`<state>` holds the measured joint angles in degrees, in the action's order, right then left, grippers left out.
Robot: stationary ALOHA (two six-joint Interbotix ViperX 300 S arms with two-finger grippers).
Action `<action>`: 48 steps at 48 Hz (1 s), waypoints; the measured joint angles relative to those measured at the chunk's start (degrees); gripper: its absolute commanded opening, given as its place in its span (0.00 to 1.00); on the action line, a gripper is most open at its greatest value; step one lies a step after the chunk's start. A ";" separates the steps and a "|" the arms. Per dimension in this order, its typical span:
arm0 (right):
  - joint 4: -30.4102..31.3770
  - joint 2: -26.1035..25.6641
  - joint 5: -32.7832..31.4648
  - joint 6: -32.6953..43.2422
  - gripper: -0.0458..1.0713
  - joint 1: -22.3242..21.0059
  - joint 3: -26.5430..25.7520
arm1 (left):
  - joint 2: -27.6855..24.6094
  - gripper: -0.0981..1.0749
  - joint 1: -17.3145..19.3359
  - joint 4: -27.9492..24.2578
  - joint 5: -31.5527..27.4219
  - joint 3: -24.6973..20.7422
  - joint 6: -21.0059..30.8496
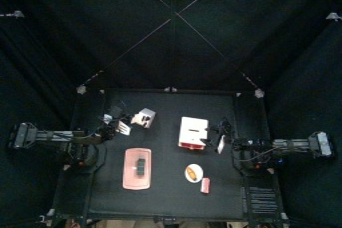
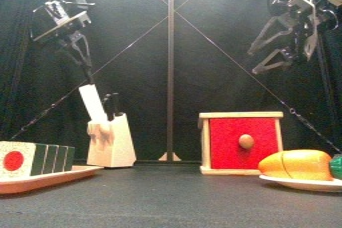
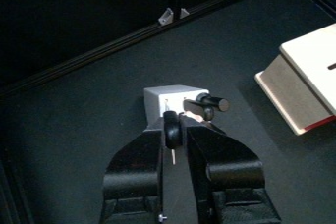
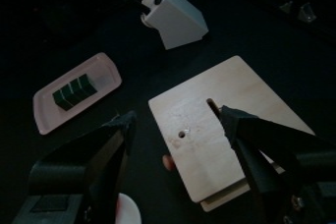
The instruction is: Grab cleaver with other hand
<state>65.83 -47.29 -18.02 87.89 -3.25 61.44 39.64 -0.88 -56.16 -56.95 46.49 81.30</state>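
Pale whitish-tan toy cleaver (image 2: 91,104), tilted over the cream knife block (image 2: 112,147), its lower end hard to separate from the block's top, handle gripped by the left gripper's (image 3: 175,135) jaws; right gripper (image 4: 175,118) jaws wide apart, empty, above the red-fronted wooden box (image 2: 242,142); black desk (image 2: 171,200), black curtains (image 2: 134,82).

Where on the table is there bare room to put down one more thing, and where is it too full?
Bare: the lane between the pink board and the plate, the strip of table in front of both, and the strip behind the knife block and the white box. Crowded: the side with the box and the plate.
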 measured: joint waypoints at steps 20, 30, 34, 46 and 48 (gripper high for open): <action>0.00 -0.09 0.00 0.18 0.92 0.00 0.00 | 5.63 0.48 -5.45 2.46 -3.78 -0.09 -5.54; 0.00 0.00 0.00 0.18 0.92 0.00 0.00 | 7.29 0.47 -9.67 3.16 -3.96 -0.79 -7.47; 0.00 0.00 0.00 0.18 0.92 0.00 0.00 | 7.91 0.47 -11.95 4.48 -4.13 -1.14 -7.56; -0.18 0.00 0.18 0.18 0.92 0.00 0.00 | 8.26 0.47 -15.21 7.03 -5.98 -1.49 -8.79; -0.35 0.00 0.18 0.18 0.92 0.00 0.00 | 8.09 0.47 -15.29 7.38 -5.98 -1.58 -9.14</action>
<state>65.48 -47.29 -17.84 88.07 -3.25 61.44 47.72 -16.17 -48.78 -62.93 44.91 72.16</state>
